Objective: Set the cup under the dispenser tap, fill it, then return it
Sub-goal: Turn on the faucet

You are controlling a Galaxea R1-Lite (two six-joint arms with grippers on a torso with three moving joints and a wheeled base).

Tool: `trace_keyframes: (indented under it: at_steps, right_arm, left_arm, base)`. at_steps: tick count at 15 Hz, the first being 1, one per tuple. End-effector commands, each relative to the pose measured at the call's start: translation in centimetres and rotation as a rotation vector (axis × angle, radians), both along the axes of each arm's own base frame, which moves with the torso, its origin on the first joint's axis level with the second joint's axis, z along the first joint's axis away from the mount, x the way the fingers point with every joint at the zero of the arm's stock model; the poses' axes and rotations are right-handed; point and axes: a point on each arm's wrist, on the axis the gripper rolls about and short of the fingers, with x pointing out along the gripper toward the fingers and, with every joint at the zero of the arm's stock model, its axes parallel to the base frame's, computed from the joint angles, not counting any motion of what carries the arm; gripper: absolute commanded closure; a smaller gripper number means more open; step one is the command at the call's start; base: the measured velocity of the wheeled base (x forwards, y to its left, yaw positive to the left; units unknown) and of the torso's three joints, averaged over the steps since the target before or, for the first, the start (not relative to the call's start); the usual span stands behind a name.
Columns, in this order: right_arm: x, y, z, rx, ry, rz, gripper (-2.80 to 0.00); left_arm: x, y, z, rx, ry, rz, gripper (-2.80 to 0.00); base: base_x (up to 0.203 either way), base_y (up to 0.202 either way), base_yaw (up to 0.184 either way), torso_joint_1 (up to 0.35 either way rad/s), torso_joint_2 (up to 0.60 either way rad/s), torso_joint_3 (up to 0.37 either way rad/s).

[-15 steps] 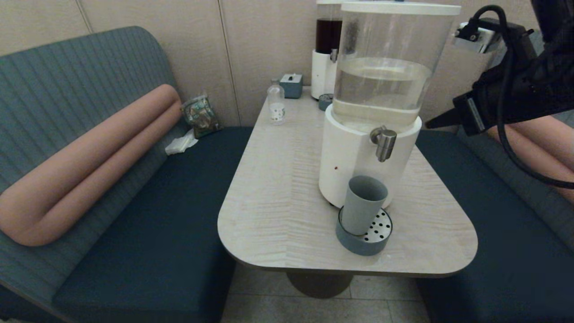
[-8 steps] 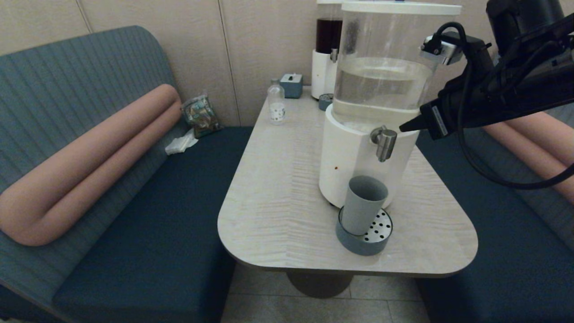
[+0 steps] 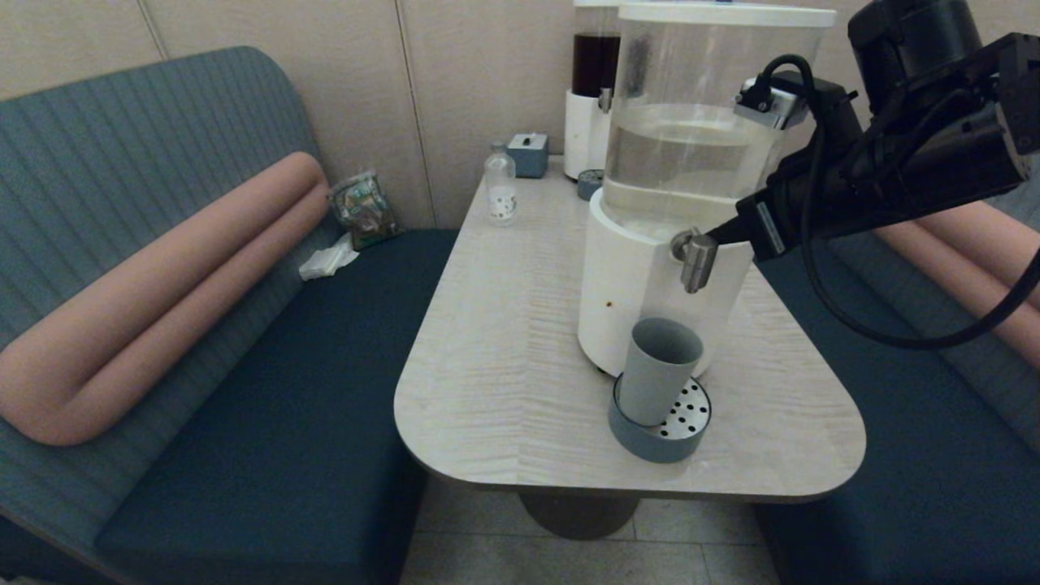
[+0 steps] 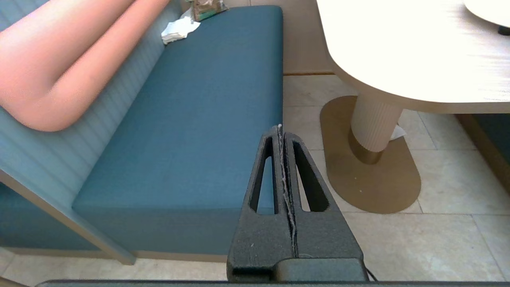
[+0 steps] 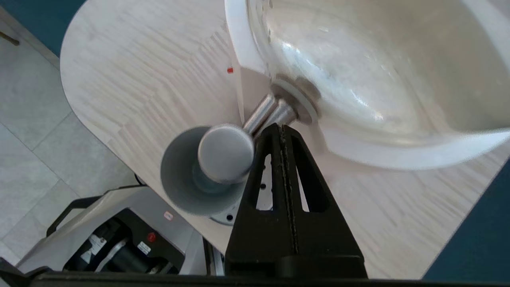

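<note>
The grey-blue cup [image 3: 656, 370] [image 5: 179, 175] stands upright on the round perforated drip tray [image 3: 678, 435], directly beneath the brushed-steel dispenser tap [image 3: 697, 258] [image 5: 227, 153] of the big clear-tank dispenser [image 3: 691, 162]. My right gripper [image 3: 715, 236] [image 5: 281, 127] is shut and empty, its tip right beside the tap's stem, close to the white base. Whether it touches the tap I cannot tell. My left gripper [image 4: 280, 129] is shut and parked high, above table height, over the blue bench's edge and the floor.
A slimmer dispenser with dark liquid [image 3: 593, 89], a small clear bottle [image 3: 500, 191] and a small grey-blue box [image 3: 528, 154] stand at the table's far end. Blue benches [image 3: 284, 390] flank the table [image 3: 504, 341]. The robot's base [image 5: 119, 235] shows under the table edge.
My right arm has swung in from the right toward the tap; its shut tip now sits at the tap's stem. The cup, tray and left arm have not moved.
</note>
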Motion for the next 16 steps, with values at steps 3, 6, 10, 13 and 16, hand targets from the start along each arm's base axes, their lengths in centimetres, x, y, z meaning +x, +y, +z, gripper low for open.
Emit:
trace_keyframes:
  at_steps: [3, 6, 10, 13, 16]
  right_arm:
    - [0.47, 0.34, -0.15, 0.028, -0.011, 0.045, 0.0]
    - [0.58, 0.54, -0.22, 0.049, -0.007, 0.083, 0.0]
    - [0.9, 0.59, -0.25, 0.078, -0.015, 0.134, 0.0]
    - [0.97, 0.62, -0.4, 0.068, -0.021, 0.18, 0.0]
    - [1.11, 0.32, -0.4, 0.069, -0.024, 0.169, 0.0]
  left_arm:
    - [0.01, 0.0, 0.0, 0.001, 0.002, 0.001, 0.0]
    - [0.01, 0.0, 0.01, 0.001, 0.001, 0.001, 0.0]
    - [0.01, 0.0, 0.01, 0.001, 0.001, 0.001, 0.0]
    - [0.01, 0.0, 0.01, 0.001, 0.001, 0.001, 0.0]
    - [0.01, 0.0, 0.01, 0.001, 0.001, 0.001, 0.0]
  base:
    - [0.0, 0.0, 0.0, 0.0, 0.0, 0.0]
    - [0.0, 0.0, 0.0, 0.0, 0.0, 0.0]
    - [0.0, 0.0, 0.0, 0.0, 0.0, 0.0]
    - [0.0, 0.0, 0.0, 0.0, 0.0, 0.0]
    - [0.0, 0.0, 0.0, 0.0, 0.0, 0.0]
